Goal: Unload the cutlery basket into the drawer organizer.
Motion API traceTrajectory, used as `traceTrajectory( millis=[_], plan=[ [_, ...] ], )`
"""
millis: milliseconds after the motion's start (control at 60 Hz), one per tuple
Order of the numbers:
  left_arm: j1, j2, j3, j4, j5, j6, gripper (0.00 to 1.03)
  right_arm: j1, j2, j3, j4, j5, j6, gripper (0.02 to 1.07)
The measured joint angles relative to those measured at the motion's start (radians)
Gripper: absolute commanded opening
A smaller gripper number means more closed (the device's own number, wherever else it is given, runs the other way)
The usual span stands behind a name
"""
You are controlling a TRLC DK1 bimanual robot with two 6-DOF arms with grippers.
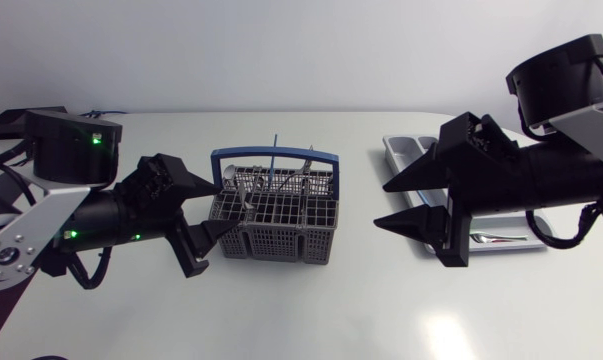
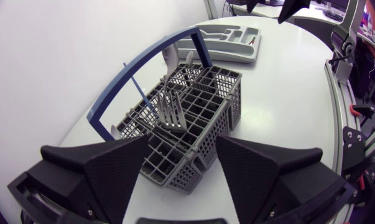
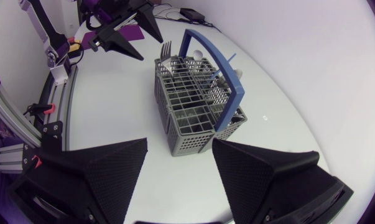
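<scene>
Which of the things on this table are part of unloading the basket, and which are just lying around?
Job: cutlery basket; fork standing in it; drawer organizer; a utensil lying in the organizer; left hand and right hand, both open.
Lying about: a black box at the table's far left corner.

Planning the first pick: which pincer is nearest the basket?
The left pincer, straddling the basket's corner; the right pincer hangs apart by the organizer.

The left arm [image 1: 26, 235] has silver-grey plates, black joints, looping black cables and green lights (small ones). The right arm [image 1: 541, 175] looks alike. The matte black wedge fingers [image 2: 100, 168] are finely ribbed.
</scene>
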Motion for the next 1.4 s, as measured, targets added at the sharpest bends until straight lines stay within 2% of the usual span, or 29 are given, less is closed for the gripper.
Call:
traceTrajectory(
  millis=[233, 483, 683, 950, 1017, 1133, 1300, 1400],
  plan=[
    [0.023, 0.080, 0.000, 0.098, 0.010, 0.022, 0.79, 0.002, -0.013, -0.037, 0.006, 0.000, 0.000, 0.78],
    [0.063, 0.147, 0.008, 0.103, 0.141, 0.022, 0.79, 0.002, -0.036, -0.065, 0.029, 0.000, 0.003, 0.78],
    [0.065, 0.179, 0.044, 0.121, 0.182, 0.021, 0.78, 0.002, -0.043, -0.078, 0.042, 0.000, 0.003, 0.78],
    [0.065, 0.235, 0.068, 0.132, 0.212, 0.021, 0.48, 0.000, -0.049, -0.095, 0.054, 0.000, 0.003, 0.80],
    [0.065, 0.235, 0.068, 0.133, 0.218, 0.021, 0.35, -0.001, -0.052, -0.100, 0.060, 0.000, 0.003, 0.80],
    [0.065, 0.235, 0.069, 0.133, 0.219, 0.021, 0.20, -0.003, -0.056, -0.110, 0.070, 0.000, 0.003, 0.80],
    [0.065, 0.235, 0.074, 0.132, 0.236, 0.021, 0.07, -0.006, -0.056, -0.115, 0.078, 0.004, 0.002, 0.80],
    [0.065, 0.235, 0.074, 0.129, 0.241, 0.020, 0.06, -0.006, -0.056, -0.118, 0.080, 0.005, 0.002, 0.80]
  ],
)
